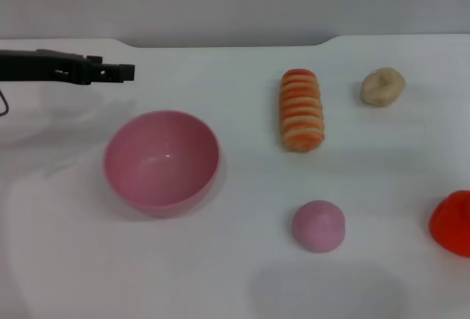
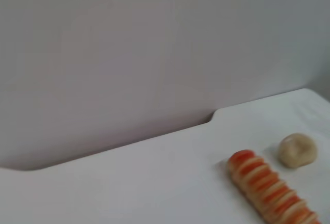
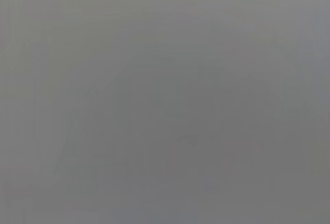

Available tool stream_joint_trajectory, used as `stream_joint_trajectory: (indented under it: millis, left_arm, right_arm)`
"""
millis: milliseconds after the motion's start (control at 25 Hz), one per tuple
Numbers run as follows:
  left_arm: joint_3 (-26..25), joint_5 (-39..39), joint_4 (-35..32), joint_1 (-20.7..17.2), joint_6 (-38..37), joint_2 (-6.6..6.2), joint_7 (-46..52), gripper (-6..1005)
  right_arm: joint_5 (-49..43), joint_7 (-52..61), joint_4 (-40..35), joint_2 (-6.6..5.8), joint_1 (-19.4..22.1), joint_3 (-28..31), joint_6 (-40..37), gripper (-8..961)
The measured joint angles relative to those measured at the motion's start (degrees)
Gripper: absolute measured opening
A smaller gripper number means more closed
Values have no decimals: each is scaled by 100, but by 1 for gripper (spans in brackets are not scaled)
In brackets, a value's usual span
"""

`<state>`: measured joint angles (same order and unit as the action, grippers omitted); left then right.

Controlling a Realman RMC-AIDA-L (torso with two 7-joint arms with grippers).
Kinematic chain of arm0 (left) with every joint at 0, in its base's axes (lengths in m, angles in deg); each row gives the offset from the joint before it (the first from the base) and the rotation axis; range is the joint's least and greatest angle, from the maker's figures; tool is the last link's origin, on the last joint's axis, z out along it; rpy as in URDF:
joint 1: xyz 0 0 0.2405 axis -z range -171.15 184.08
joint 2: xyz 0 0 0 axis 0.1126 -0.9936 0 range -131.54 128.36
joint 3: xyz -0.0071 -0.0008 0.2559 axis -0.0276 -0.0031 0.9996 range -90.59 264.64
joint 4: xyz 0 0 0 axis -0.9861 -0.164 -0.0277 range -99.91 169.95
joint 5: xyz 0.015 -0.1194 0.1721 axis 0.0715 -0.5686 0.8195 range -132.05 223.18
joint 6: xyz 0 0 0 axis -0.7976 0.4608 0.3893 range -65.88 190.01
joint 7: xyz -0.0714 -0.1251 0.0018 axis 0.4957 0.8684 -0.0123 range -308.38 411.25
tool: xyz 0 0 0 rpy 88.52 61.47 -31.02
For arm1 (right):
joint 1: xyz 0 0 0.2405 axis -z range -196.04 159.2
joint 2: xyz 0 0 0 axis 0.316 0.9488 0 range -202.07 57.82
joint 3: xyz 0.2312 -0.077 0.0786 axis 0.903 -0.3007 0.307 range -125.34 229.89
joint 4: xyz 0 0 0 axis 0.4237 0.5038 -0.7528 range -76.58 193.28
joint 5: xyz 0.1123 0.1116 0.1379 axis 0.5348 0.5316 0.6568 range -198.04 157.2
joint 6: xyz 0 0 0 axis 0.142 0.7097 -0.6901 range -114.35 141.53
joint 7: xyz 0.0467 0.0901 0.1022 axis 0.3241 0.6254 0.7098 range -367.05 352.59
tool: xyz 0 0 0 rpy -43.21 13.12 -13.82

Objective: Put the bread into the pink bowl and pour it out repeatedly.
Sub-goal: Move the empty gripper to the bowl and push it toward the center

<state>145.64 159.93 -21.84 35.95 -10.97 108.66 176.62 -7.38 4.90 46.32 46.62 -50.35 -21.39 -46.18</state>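
This looks like a robot test bench in a lab, not a home or kitchen. A bare, smooth white tabletop with a notched far edge runs up against a plain grey wall, and nothing decorates either one. Toy plastic food is laid out well apart on the top: a glossy pink plastic bowl toward the left edge, a ridged orange-and-cream striped loaf and a small beige lump nearer the far edge. A slim black robot gripper reaches in from the left edge.
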Motion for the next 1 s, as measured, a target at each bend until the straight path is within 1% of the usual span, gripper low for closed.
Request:
stream_joint_trajectory:
  millis: [240,360,560,720,920,1000]
  left_arm:
    - [-1,295,28,-207,369,121,-104,796]
    - [-1,418,60,-230,399,156,-100,796]
    - [47,482,174,-279,351,187,-60,795]
    - [57,482,176,-308,189,245,-40,795]
    - [68,482,184,-391,146,361,-26,794]
    - [71,490,184,-402,153,388,-25,794]
  right_arm:
    - [-29,0,0,0,-28,-42,1,524]
    - [-32,0,-14,0,-38,-48,3,525]
    - [-36,-1,-35,-7,-53,-50,7,525]
    - [-38,-9,-36,-10,-66,-50,9,526]
    - [-38,-27,-45,-13,-77,-50,10,526]
    - [-39,-33,-44,-18,-89,-49,10,526]
